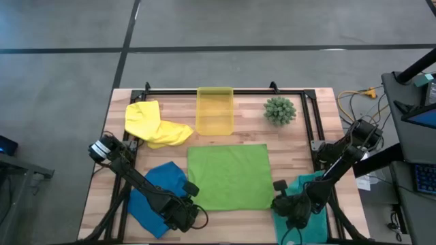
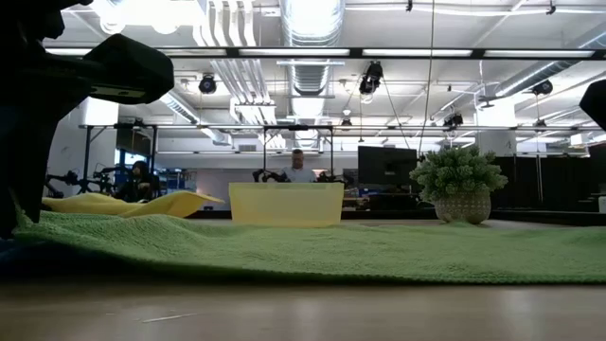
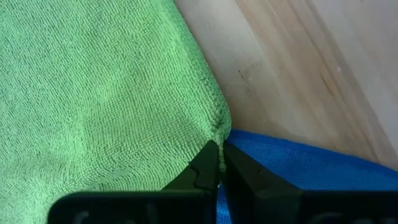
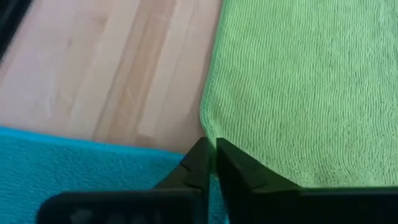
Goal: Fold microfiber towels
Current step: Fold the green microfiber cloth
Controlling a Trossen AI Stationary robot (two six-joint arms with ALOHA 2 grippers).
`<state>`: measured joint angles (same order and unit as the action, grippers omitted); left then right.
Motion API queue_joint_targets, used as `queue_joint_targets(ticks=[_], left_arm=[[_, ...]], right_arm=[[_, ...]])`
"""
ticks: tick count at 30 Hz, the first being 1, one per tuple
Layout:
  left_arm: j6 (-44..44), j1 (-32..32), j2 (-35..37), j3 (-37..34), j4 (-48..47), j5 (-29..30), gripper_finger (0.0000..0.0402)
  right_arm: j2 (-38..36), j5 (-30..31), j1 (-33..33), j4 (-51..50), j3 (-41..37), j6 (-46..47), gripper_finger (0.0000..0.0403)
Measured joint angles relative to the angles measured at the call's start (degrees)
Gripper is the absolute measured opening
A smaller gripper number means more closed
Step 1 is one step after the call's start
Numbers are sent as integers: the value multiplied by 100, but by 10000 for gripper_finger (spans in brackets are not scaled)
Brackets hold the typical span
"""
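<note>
Here the lime green towel (image 1: 229, 176) lies flat mid-tabletop (image 1: 300, 133). The left tool (image 3: 219, 163) is clamped on its near left corner, over the royal blue towel (image 1: 155, 194); the right tool (image 4: 210, 155) is pinched on its near right corner, above the teal towel (image 1: 308, 204). The yellow towel (image 1: 151, 124) lies crumpled beside the bin (image 1: 214, 110).

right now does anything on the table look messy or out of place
The yellow towel lies crumpled at the far left beside the bin, unlike the flat lime green towel. Nothing looks spilled or damaged.
</note>
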<state>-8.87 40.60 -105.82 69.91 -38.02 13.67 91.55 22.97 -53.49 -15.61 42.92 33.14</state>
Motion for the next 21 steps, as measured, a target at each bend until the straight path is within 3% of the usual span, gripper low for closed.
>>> queue_joint_targets(ticks=[4, 11, 16, 21], left_arm=[[-274, 0, 93, 42, -1, 7, 0], [-884, 112, 352, 40, 9, -16, 0], [-971, 157, 363, 25, -2, -476, 0], [-1118, 146, 368, 8, -41, -346, 0]], right_arm=[[-2, -187, 0, -12, 68, 87, 10], [-76, -571, -49, -17, 150, 1017, 9], [-147, -596, -132, -10, 153, 1500, 9], [-254, -491, -136, -49, 134, 1743, 9]])
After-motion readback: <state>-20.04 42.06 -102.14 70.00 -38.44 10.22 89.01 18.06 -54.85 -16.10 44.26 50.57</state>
